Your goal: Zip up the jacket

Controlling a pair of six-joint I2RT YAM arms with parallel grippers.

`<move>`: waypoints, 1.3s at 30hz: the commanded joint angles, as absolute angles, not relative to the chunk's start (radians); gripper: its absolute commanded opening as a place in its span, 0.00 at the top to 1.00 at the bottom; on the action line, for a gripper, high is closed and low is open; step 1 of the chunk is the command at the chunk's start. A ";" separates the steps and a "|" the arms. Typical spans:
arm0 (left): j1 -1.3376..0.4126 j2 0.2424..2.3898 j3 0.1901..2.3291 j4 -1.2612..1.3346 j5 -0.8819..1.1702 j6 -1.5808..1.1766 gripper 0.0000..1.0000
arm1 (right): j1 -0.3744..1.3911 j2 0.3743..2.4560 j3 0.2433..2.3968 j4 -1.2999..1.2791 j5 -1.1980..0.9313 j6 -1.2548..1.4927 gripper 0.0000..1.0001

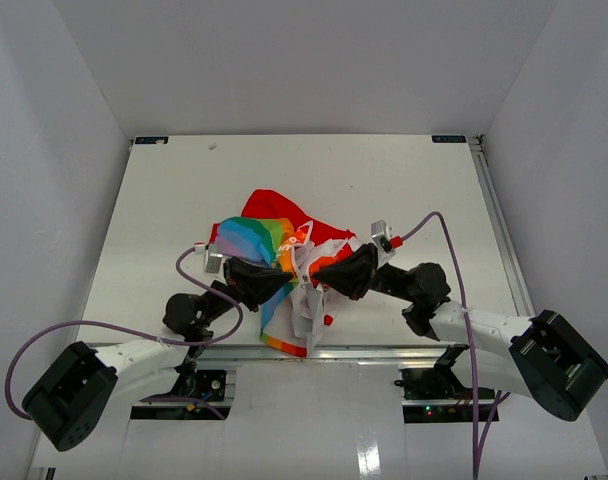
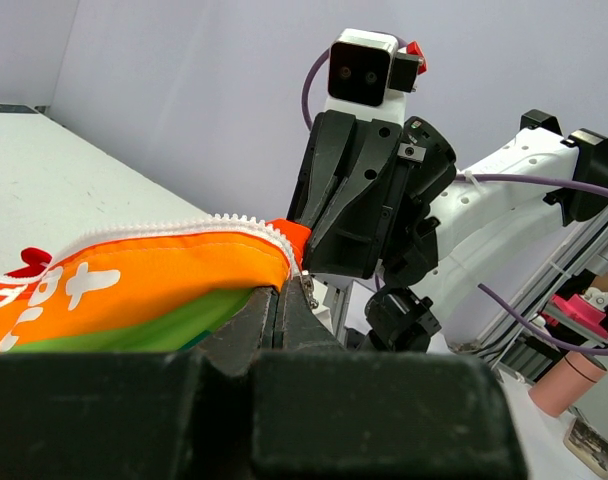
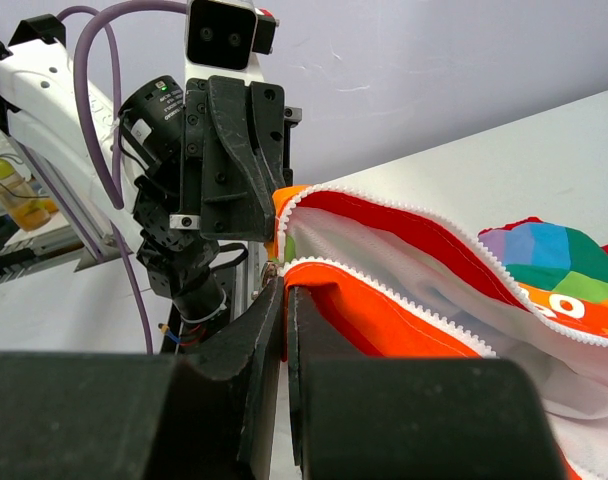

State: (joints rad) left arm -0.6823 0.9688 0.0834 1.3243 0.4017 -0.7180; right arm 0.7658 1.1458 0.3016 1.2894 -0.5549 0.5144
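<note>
- Right now the jacket (image 1: 284, 250) is lying crumpled on the desk (image 1: 164, 200), about midway across its width and close to the near edge. A white and rainbow-striped flap is trailing down to that edge.
- Your left gripper (image 2: 284, 292) is reaching in from the left with its fingers pressed tight together. It is pinching the orange hem of the jacket right where a row of white zipper teeth (image 2: 184, 226) is ending.
- Your right gripper (image 3: 284, 290) is facing it from the right, fingers likewise clenched. It is gripping the jacket at the point where the two rows of teeth are meeting.
- The two grippers are sitting tip to tip over the near part of the desk. You are not able to tell whether their tips are actually touching.
- In the right wrist view you are seeing the zipper standing open. The two rows of teeth are spreading apart away from the fingers, with red lining and thin white fabric showing between them.
- Rainbow blocks of colour are showing on the part of the jacket that is lying farther from the fingers.
- A purple cable (image 1: 114, 328) is looping beside your left arm, off the near left corner of the desk.
</note>
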 commanded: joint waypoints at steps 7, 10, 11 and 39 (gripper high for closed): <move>-0.693 0.970 0.130 1.819 0.391 -0.742 1.00 | 0.765 1.132 0.351 1.887 -0.561 0.520 0.92; -0.696 0.969 0.130 1.819 0.392 -0.744 1.00 | 0.765 1.136 0.352 1.887 -0.562 0.522 0.92; -0.696 0.968 0.130 1.819 0.391 -0.744 1.00 | 0.765 1.137 0.353 1.887 -0.563 0.522 0.92; -0.719 1.006 0.138 1.821 0.393 -0.744 1.00 | 0.767 1.124 0.357 1.887 -0.541 0.514 0.92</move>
